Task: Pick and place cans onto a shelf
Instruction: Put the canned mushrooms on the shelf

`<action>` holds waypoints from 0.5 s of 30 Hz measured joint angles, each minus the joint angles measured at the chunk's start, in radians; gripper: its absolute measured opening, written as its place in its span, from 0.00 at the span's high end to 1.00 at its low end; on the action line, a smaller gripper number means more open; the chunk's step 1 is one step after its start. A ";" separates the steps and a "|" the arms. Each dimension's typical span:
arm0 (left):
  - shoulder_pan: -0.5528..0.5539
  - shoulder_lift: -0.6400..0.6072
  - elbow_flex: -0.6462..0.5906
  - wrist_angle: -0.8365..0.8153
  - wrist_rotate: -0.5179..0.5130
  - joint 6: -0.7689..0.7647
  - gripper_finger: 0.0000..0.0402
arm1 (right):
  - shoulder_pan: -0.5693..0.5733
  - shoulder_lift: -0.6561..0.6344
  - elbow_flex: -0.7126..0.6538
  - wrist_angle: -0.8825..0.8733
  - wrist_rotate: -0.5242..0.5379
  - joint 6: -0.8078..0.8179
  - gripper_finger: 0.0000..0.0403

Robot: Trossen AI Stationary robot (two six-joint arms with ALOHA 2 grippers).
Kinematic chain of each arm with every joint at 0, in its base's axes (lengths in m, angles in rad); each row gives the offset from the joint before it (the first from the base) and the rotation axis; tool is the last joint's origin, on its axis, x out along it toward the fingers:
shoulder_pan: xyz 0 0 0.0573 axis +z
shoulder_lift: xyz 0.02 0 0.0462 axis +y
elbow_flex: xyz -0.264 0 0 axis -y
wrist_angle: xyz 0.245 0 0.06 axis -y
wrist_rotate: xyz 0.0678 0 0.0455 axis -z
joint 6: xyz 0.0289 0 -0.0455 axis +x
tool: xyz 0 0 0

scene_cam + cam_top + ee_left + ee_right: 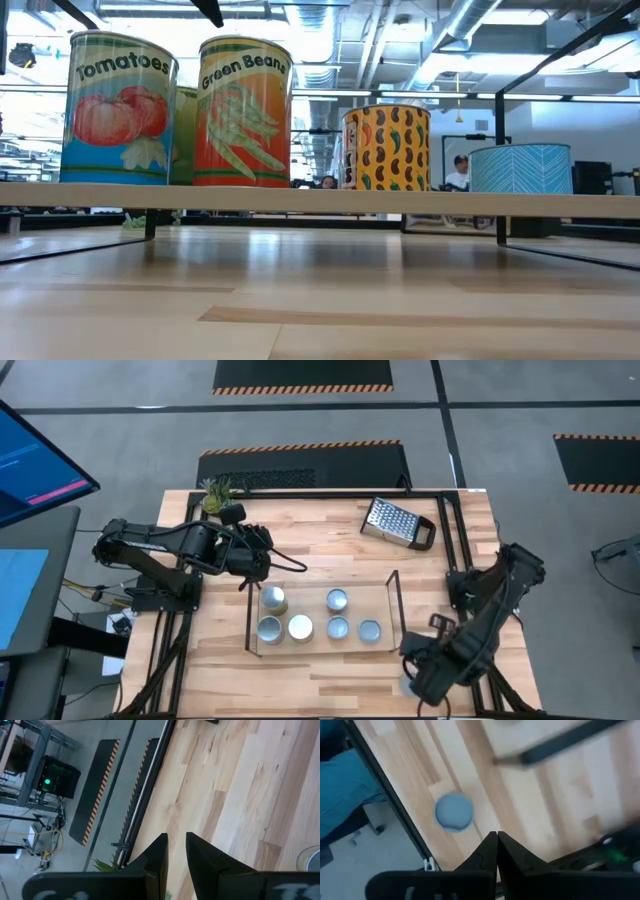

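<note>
Legible text appears in the low view only. At upper left, a can [118,108] with pictured red tomatoes on a blue ground carries the word "Tomatoes". Just right of it, an orange can [245,112] with pictured green pods carries the words "Green Beans". The monitor [35,455] at upper left of the high view shows lines too small to read.

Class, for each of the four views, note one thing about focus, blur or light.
High view: sharp, evenly lit. Low view: cans crisp, bright ceiling lights behind. Left wrist view: tabletop clear. Right wrist view: soft all over, the can a blurred disc.
</note>
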 joint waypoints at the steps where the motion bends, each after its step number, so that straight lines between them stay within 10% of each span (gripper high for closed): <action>1: 0.000 0.000 0.000 0.000 0.000 0.000 0.86 | 0.016 -0.001 -0.032 0.025 0.000 0.055 0.92; 15: 0.000 0.000 0.000 0.050 0.002 -0.007 0.86 | 0.127 0.000 -0.413 0.547 -0.048 0.151 0.61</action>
